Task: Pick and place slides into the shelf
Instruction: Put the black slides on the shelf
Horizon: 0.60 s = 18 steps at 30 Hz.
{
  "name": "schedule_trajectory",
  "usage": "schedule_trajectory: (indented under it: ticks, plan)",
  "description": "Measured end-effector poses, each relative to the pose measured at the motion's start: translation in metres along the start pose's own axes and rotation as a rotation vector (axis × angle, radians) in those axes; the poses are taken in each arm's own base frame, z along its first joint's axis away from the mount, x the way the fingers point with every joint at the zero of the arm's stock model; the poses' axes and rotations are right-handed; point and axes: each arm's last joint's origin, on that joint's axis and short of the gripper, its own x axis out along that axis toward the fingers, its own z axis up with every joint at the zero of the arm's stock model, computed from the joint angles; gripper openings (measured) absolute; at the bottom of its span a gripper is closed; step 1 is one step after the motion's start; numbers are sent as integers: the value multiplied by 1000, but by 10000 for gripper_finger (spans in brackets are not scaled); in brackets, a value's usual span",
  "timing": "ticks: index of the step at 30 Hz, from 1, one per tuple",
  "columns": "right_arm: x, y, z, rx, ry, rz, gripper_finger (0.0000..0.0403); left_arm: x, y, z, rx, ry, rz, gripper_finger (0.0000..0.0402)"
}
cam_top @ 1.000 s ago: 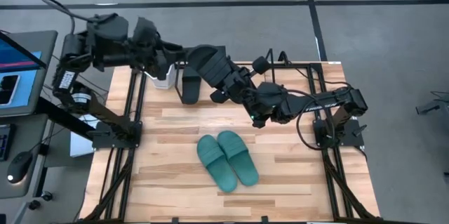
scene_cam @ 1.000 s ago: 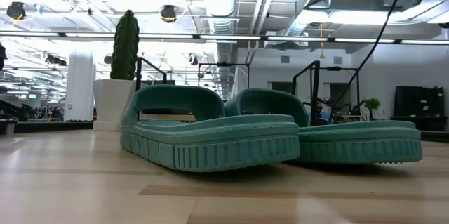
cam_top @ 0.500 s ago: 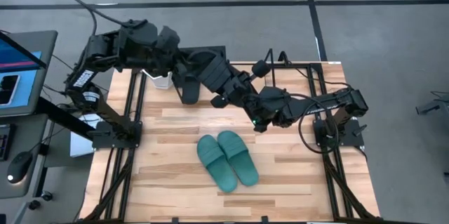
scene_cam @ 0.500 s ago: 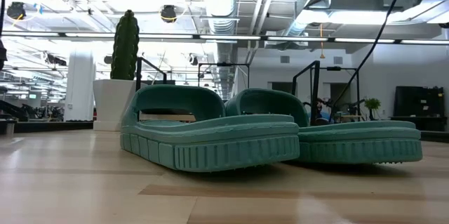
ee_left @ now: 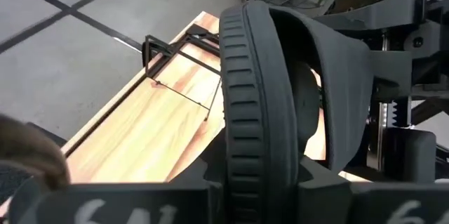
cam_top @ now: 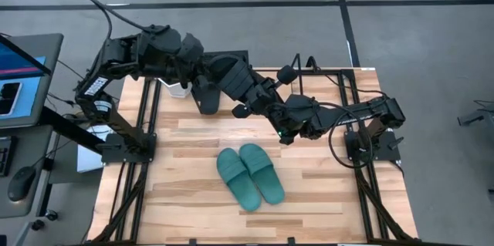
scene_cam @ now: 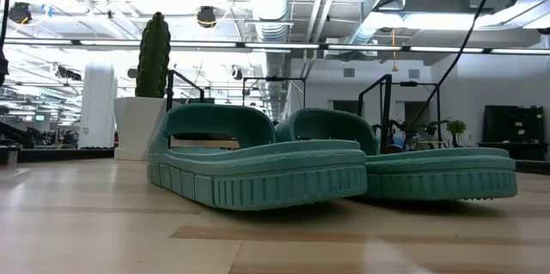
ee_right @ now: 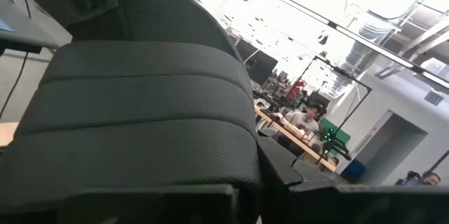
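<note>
One black slide point(cam_top: 230, 72) is up in the air over the far part of the table, between both grippers. My right gripper point(cam_top: 252, 92) is shut on it from the right. My left gripper point(cam_top: 202, 70) comes at it from the left and is shut on its sole. A second black slide point(cam_top: 208, 98) lies flat by the far left of the table. The two teal slides point(cam_top: 248, 173) lie side by side on their soles in the middle of the table. The shelf's thin black rods point(scene_cam: 258, 81) rise behind them. My left gripper point(ee_left: 259, 182) has the black slide's ribbed sole edge point(ee_left: 249, 126) between its two fingers, with the slide on edge and the strap point(ee_left: 337, 76) to one side. The slide is lifted clear of the table. My right gripper holds the same slide; its dark textured surface point(ee_right: 147, 112) fills the wrist view and hides the place of contact.
A white pot point(cam_top: 179, 86) with a cactus point(scene_cam: 155, 55) stands at the far left of the table, close to the left arm. Black frame rails point(cam_top: 135, 153) run along both sides. Bare wood point(cam_top: 193, 200) lies around the teal pair.
My left gripper has moved toward the table's right, up to the black slide that my right gripper holds in the air. The right arm and the slide have barely moved. The teal slides have stayed still.
</note>
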Motion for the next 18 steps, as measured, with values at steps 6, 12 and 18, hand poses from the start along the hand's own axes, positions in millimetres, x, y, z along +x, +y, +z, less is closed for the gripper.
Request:
schedule_trajectory:
  ticks: [6, 12, 18]
  plan:
    - [1, 0, -1, -13, 2, 4, 34, -3, 0, 2, 33, -26, 7, 32]
    - [1, 0, -3, -83, 53, -28, 68, -12, 2, 4, 65, -74, 44, 32]
    - [0, -1, -5, -155, 117, -76, 81, -40, 9, 2, 57, -133, 81, 32]
